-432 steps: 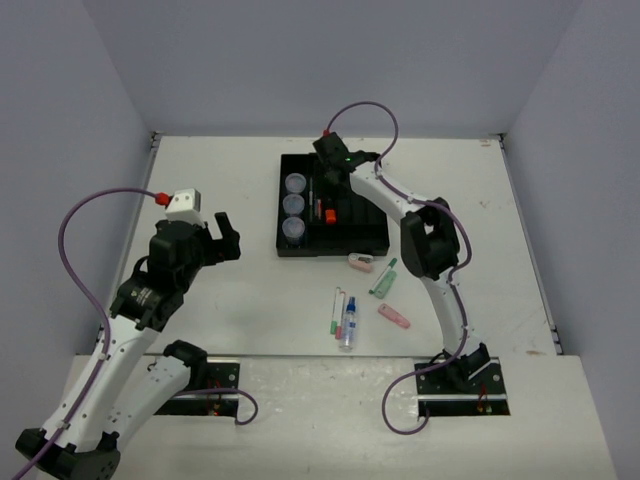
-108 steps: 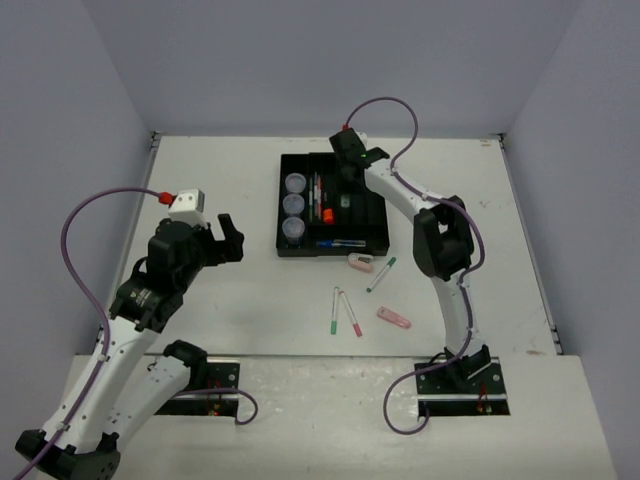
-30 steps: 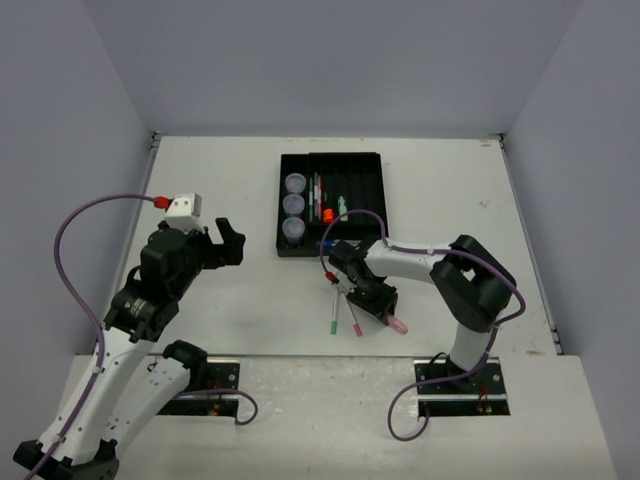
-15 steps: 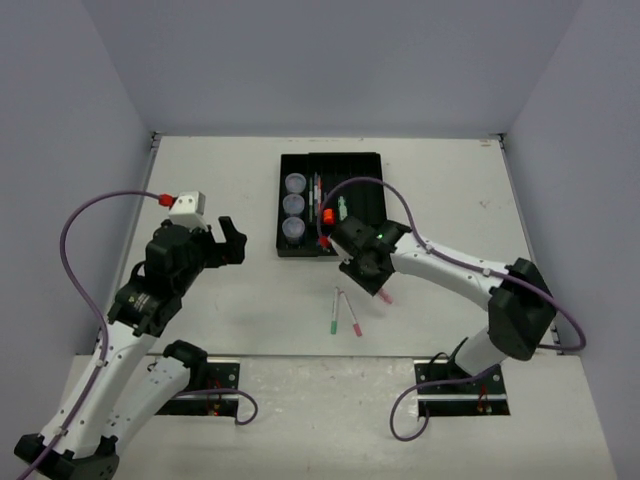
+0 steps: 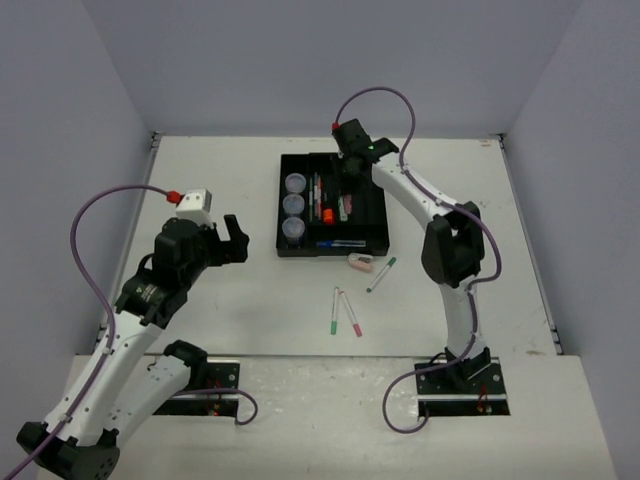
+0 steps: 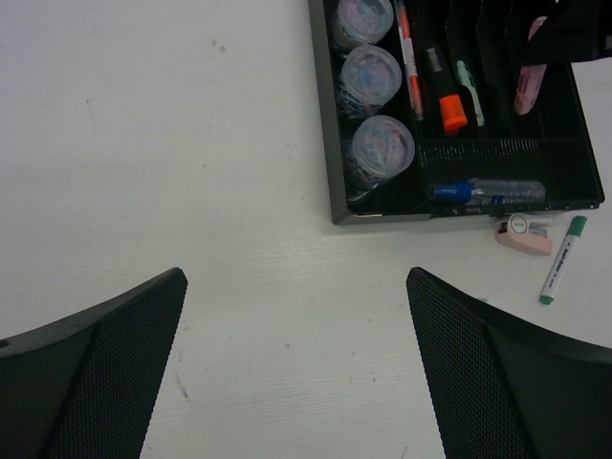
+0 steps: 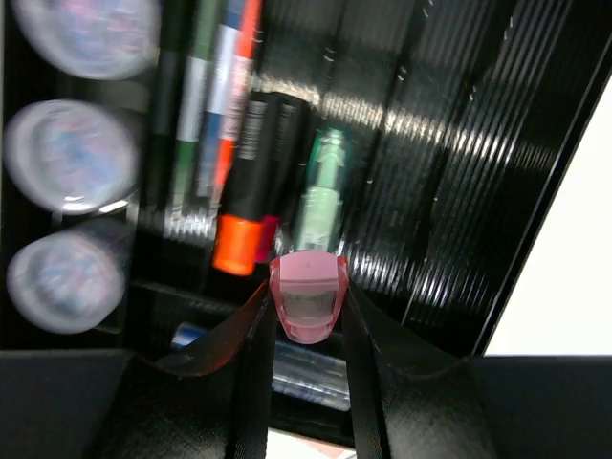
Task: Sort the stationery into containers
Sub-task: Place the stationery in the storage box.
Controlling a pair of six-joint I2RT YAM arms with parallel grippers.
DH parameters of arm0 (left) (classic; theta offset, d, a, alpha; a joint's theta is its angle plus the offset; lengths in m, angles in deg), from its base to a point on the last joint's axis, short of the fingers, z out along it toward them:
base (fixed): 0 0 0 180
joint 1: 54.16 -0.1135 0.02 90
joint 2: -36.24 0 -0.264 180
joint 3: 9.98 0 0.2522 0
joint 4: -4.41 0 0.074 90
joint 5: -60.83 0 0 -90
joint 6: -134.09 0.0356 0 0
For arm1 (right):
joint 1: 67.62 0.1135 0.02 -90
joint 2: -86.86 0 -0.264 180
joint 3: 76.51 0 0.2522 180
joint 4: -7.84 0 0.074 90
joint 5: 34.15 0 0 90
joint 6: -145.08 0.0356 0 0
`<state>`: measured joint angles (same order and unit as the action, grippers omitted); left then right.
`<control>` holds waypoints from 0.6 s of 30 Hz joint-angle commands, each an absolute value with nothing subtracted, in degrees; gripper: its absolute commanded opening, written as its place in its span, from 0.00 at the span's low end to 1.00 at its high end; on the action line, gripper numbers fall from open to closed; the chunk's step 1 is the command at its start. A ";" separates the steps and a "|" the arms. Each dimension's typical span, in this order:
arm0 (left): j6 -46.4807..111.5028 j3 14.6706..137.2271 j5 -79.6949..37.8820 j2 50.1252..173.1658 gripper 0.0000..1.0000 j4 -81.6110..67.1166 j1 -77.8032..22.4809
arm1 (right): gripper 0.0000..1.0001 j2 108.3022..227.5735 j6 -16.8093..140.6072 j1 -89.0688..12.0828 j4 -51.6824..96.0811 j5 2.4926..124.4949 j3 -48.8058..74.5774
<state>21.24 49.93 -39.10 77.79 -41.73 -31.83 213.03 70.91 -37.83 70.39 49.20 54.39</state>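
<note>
Our right claw (image 7: 307, 317) is clamped on a pink marker (image 7: 307, 285), holding it over the black tray (image 5: 279, 215), near a green marker (image 7: 320, 191) lying in a narrow slot. Our left claw (image 6: 295, 287) hangs with jaws wide apart over the counter (image 5: 220, 170), left of the tray. We see three pots (image 5: 293, 207) in the tray's left slot. A pink object (image 5: 360, 263) and three pens (image 5: 334, 310) lie on the counter just in front.

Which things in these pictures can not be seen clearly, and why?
Right wrist view: three pots blurred, contents unreadable.
Right wrist view: pink marker in the right gripper is seen end-on; its body is hidden.
Top view: marker too small to tell which tray slot it is over.
</note>
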 commanded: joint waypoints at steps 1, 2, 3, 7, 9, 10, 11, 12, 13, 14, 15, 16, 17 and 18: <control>22.91 50.18 -40.15 78.46 1.00 -40.51 -31.62 | 0.00 215.97 74.25 -38.73 73.38 47.59 61.88; 22.91 50.25 -40.15 78.75 1.00 -40.54 -31.59 | 0.00 216.66 74.12 -39.09 73.31 47.72 62.63; 22.91 50.22 -40.15 78.86 1.00 -40.61 -31.57 | 0.00 217.53 73.91 -39.23 73.28 48.09 63.53; 22.91 50.27 -40.24 79.04 1.00 -40.56 -31.67 | 0.00 218.99 73.38 -39.22 73.01 50.65 64.06; 22.91 50.27 -40.33 79.04 1.00 -40.55 -31.84 | 0.00 219.32 73.36 -39.14 72.93 50.68 63.72; 22.91 50.27 -40.33 79.04 1.00 -40.56 -31.84 | 0.00 219.40 73.28 -39.15 72.93 50.84 63.61; 22.91 50.27 -40.33 78.99 1.00 -40.60 -31.84 | 0.02 219.50 73.28 -39.19 72.88 50.89 63.24; 22.91 50.27 -40.33 78.94 1.00 -40.62 -31.84 | 0.04 219.59 73.29 -39.23 72.84 50.90 62.86; 22.91 50.27 -40.33 78.86 1.00 -40.55 -31.84 | 0.06 219.66 73.35 -39.23 72.84 50.73 62.47; 22.91 50.27 -40.33 78.76 1.00 -40.55 -31.84 | 0.10 219.65 73.29 -39.23 72.84 50.56 62.19; 22.91 50.27 -40.33 78.59 1.00 -40.55 -31.84 | 0.12 219.60 73.34 -39.23 72.84 50.40 61.86; 22.91 50.27 -40.33 78.50 1.00 -40.55 -31.84 | 0.22 219.51 73.41 -39.21 72.78 50.32 61.47; 22.91 50.27 -40.33 78.45 1.00 -40.55 -31.84 | 0.38 219.39 73.49 -39.17 72.66 50.32 61.02; 22.91 50.27 -40.33 78.40 1.00 -40.55 -31.84 | 0.51 219.24 73.54 -39.17 72.54 50.34 60.65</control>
